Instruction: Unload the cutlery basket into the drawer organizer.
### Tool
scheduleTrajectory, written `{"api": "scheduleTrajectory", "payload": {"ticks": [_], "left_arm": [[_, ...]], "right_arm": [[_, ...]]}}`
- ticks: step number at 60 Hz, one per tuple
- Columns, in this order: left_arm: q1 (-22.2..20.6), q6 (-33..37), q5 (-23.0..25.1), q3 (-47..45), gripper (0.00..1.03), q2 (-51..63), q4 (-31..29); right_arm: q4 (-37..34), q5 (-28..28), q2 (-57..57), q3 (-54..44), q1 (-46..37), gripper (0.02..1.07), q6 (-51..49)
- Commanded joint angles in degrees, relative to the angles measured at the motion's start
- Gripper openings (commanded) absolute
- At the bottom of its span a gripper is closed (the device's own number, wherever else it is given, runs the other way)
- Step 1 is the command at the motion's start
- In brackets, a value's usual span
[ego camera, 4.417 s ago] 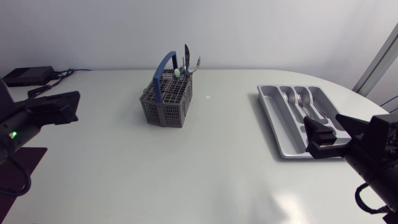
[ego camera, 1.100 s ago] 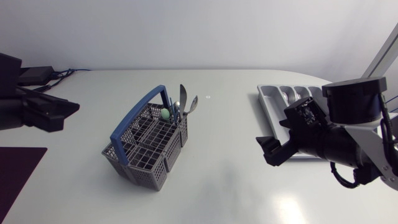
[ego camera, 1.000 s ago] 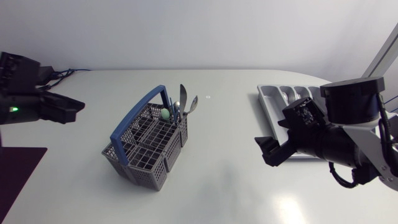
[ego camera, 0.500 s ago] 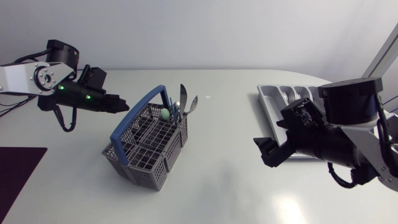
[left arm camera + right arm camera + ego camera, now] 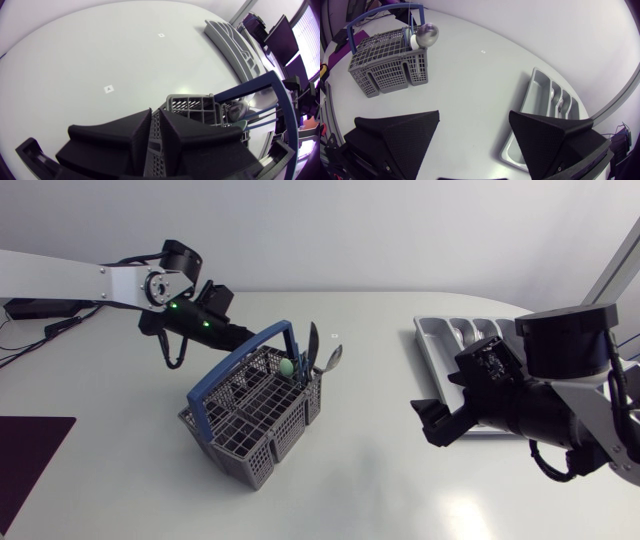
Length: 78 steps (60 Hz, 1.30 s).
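The left gripper (image 5: pixel 258 337) is at the top of the grey plastic blue-handled cutlery basket (image 5: pixel 255 425) on the white bench (image 5: pixel 350 490).

Bare table (image 5: pixel 370 435) lies open between the cutlery basket (image 5: pixel 250 435) and the drawer organizer (image 5: pixel 445 375), the right gripper (image 5: pixel 435 423) hanging over it. A blue handle (image 5: pixel 236 368) arches across the basket, with the left gripper (image 5: pixel 262 340) crowding its far corner. The upright cutlery (image 5: pixel 313 345) stands open from above.

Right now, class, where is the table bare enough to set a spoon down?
Bare: the table between cutlery basket and drawer organizer, and in front of the basket. Crowded: left hand at the basket, right hand at the organizer's near corner.
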Motion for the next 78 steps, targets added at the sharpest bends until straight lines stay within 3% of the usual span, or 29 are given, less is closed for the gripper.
{"api": "scheduleTrajectory", "payload": {"ticks": [1,9,19,25,34,41,48,55,56,62,67,78], "left_arm": [[-3.19,-1.66,1.32,3.31,0.15,2.56,-1.37],[-2.49,-2.62,1.32,6.65,0.16,2.91,-1.55],[5.51,-1.13,1.41,6.91,0.17,-2.36,-5.15],[10.08,3.62,2.47,2.87,0.17,-8.16,-7.88],[12.9,14.34,3.17,-9.53,0.17,-19.24,-8.32],[14.04,21.99,3.26,-19.02,0.17,-27.41,-8.23],[15.27,31.39,4.05,-29.12,0.16,-37.34,-7.79],[16.67,38.25,6.16,-36.16,0.15,-43.32,-6.47],[17.29,40.09,6.77,-37.74,0.15,-43.93,-6.56],[17.64,43.7,7.92,-40.81,0.14,-44.37,-6.56],[17.2,45.54,8.62,-42.66,0.13,-43.93,-6.3],[15.97,47.12,8.88,-44.68,0.13,-40.77,-3.39]], "right_arm": [[0.2,0.31,-0.07,-1.07,-0.57,1.02,-1.16],[0.29,0.31,-0.07,-1.15,-1.01,1.02,-1.42],[3.02,0.22,4.24,-0.1,-1.71,1.02,-1.86],[5.13,0.04,10.48,1.75,-1.89,1.02,-1.34],[5.65,-2.59,20.76,6.76,-3.03,0.97,1.39],[4.25,-7.6,27.18,11.85,-5.23,0.85,4.55],[2.75,-16.48,32.37,17.3,-9.1,0.55,8.07],[0.56,-20.7,35.53,21.26,-9.8,0.32,10.0],[0.29,-22.46,36.41,22.23,-9.8,0.26,10.79],[-0.5,-24.3,39.22,25.04,-9.62,0.21,13.25],[-2.43,-29.05,42.47,28.38,-9.62,0.17,15.71],[-4.28,-35.91,50.21,35.5,-9.54,0.16,20.2]]}}
